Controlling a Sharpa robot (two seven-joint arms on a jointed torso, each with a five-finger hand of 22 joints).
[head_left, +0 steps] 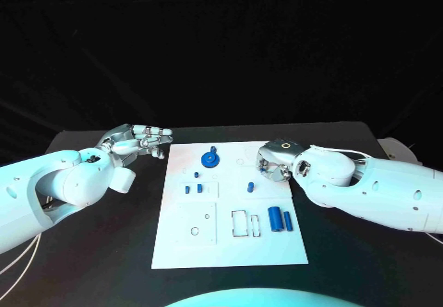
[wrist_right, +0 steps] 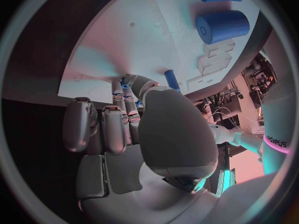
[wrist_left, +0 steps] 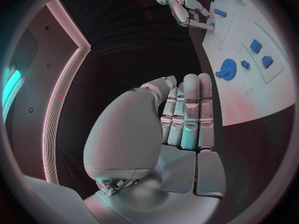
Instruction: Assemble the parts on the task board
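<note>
Matt board, glossy arms
The task board (head_left: 231, 246) looks smooth matt white; blue parts (head_left: 275, 217) look plastic; hand (wrist_left: 187, 114) satin metallic.

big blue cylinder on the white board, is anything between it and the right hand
Nothing visible blocks it. The large blue cylinder lies toward the near right of the white task board, with a thinner blue rod beside it. The right hand is over the board's far right part, with bare board and one small blue peg between them.
</note>
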